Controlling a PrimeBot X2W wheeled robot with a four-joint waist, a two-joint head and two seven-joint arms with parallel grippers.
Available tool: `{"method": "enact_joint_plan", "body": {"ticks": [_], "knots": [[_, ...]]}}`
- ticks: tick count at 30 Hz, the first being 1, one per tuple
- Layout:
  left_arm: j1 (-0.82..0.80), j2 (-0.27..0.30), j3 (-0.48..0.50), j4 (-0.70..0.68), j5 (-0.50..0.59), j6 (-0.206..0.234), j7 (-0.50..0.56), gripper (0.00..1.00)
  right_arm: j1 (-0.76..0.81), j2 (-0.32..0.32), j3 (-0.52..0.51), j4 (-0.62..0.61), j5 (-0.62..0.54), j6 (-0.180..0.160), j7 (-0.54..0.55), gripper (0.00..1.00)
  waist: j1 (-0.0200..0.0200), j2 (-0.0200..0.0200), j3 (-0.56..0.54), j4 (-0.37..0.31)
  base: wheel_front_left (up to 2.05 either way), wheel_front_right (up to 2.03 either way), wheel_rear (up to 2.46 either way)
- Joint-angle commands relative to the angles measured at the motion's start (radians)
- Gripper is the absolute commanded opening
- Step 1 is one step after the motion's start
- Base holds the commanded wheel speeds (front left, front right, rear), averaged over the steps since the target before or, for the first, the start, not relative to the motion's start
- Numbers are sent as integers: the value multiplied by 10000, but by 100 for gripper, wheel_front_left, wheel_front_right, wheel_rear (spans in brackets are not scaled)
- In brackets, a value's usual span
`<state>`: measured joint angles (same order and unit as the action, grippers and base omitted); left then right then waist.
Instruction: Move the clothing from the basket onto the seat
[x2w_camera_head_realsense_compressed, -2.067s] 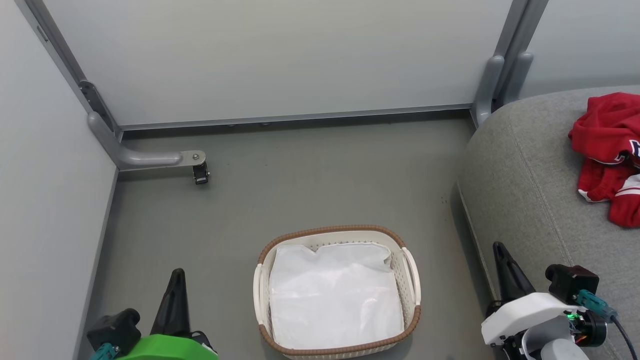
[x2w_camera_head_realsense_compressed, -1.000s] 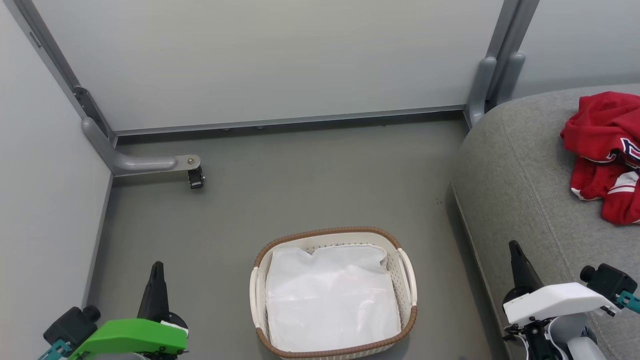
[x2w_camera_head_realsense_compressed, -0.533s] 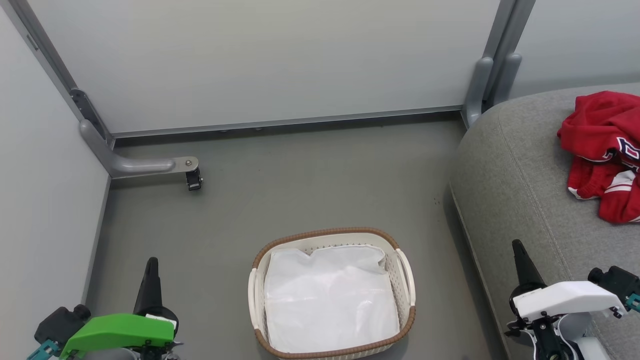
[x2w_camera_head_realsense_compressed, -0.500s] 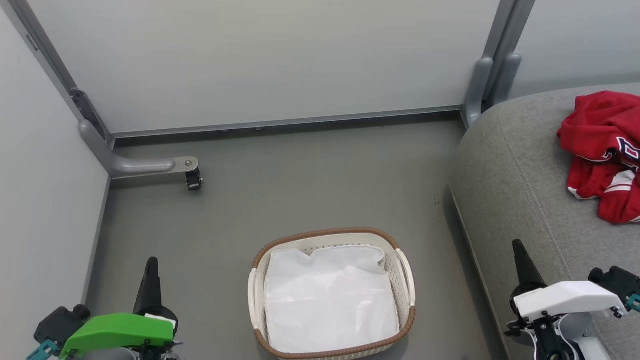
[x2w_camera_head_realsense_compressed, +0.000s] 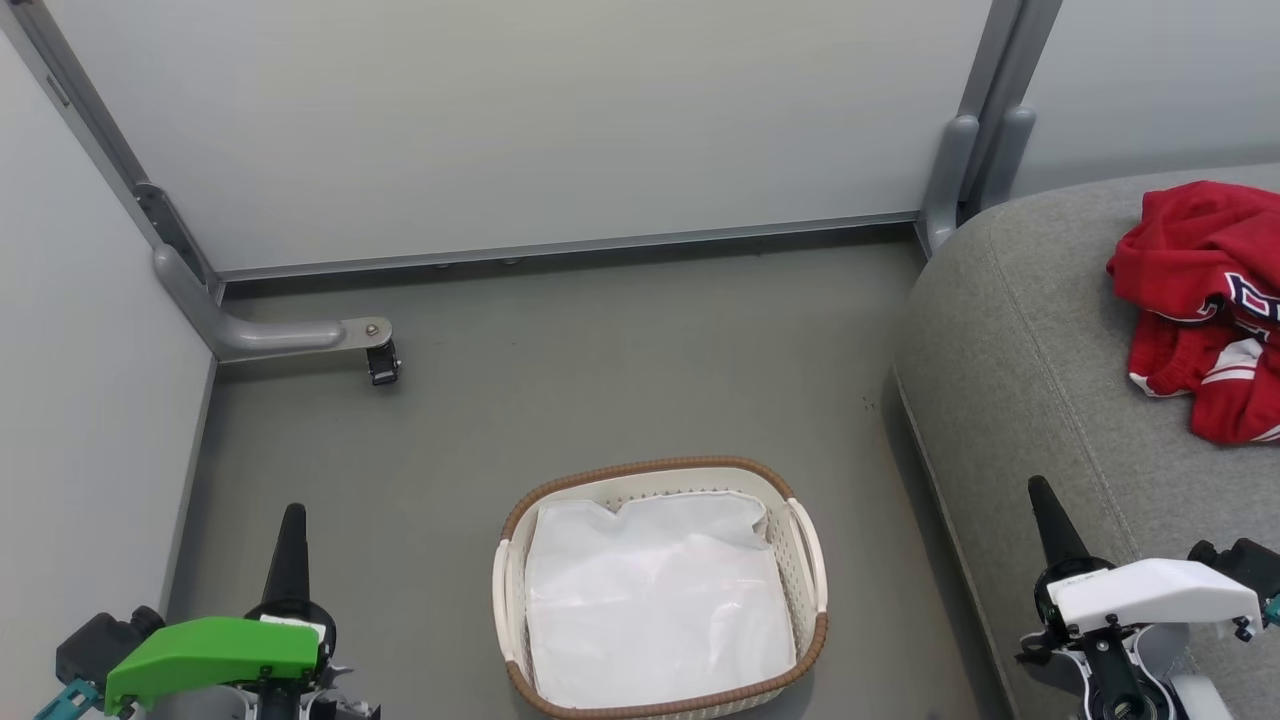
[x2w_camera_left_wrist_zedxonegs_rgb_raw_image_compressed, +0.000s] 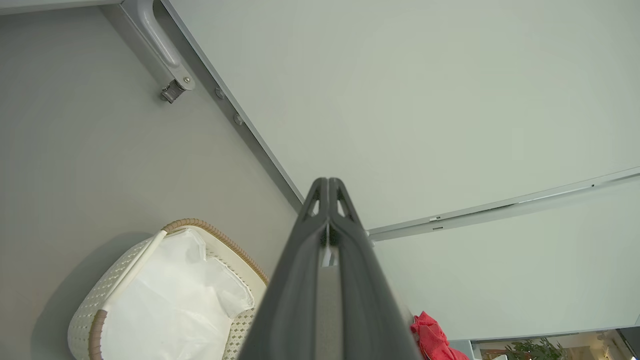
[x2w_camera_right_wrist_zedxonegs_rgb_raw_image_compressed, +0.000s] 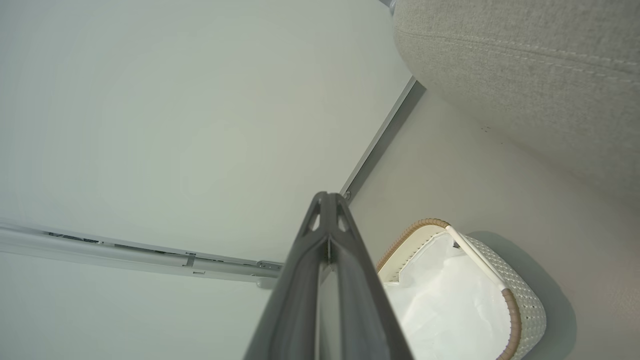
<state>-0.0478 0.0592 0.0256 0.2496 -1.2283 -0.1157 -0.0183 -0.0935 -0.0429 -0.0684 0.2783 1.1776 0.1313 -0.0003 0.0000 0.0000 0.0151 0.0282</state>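
Observation:
The red clothing (x2w_camera_head_realsense_compressed: 1205, 300) with white trim and dark lettering lies bunched on the grey seat (x2w_camera_head_realsense_compressed: 1040, 370) at the right; a red scrap of it (x2w_camera_left_wrist_zedxonegs_rgb_raw_image_compressed: 432, 342) peeks past my left fingers. On the floor stands the white basket (x2w_camera_head_realsense_compressed: 812, 560) with a brown rim, holding just a plain white liner sheet (x2w_camera_head_realsense_compressed: 655, 600). My left gripper (x2w_camera_head_realsense_compressed: 292, 520) is shut and empty at the lower left, apart from the basket. My right gripper (x2w_camera_head_realsense_compressed: 1042, 495) is shut and empty over the seat's front edge. Both wrist views show the fingers pressed together (x2w_camera_left_wrist_zedxonegs_rgb_raw_image_compressed: 327, 200) (x2w_camera_right_wrist_zedxonegs_rgb_raw_image_compressed: 327, 210).
Pale partition walls close off the back and left. A grey bracket with a small castor (x2w_camera_head_realsense_compressed: 380, 362) sticks out over the floor at the back left. A grey post (x2w_camera_head_realsense_compressed: 950, 170) stands at the seat's back corner. Grey floor (x2w_camera_head_realsense_compressed: 600, 370) lies between basket and wall.
The head camera has shifted, so the whole scene slid slightly left. Both grippers sit further out toward the frame's corners than 2 s ago. Clothing and basket have not moved.

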Motion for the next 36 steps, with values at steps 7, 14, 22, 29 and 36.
{"method": "enact_joint_plan", "body": {"ticks": [7,14,22,29,36], "knots": [[-319,83,162,-90,-766,-78,228,0,-178,-72,-110,-165,818,-6,215,0,0,0,-16,-38,0,0,0],[-388,80,260,-87,-1320,-95,394,0,-185,-76,-174,-200,1418,-6,372,0,0,0,-31,-73,0,0,0],[-449,74,366,-82,-1916,-112,583,0,-180,-83,-244,-240,2076,-5,563,0,0,0,-48,-113,0,0,0],[-517,67,465,-80,-2405,-130,727,0,-188,-87,-301,-269,2621,-4,701,0,0,0,-64,-149,0,0,0],[-554,59,554,-74,-2877,-147,881,0,-186,-92,-353,-298,3135,-4,845,0,0,0,-79,-185,0,0,0]]}}
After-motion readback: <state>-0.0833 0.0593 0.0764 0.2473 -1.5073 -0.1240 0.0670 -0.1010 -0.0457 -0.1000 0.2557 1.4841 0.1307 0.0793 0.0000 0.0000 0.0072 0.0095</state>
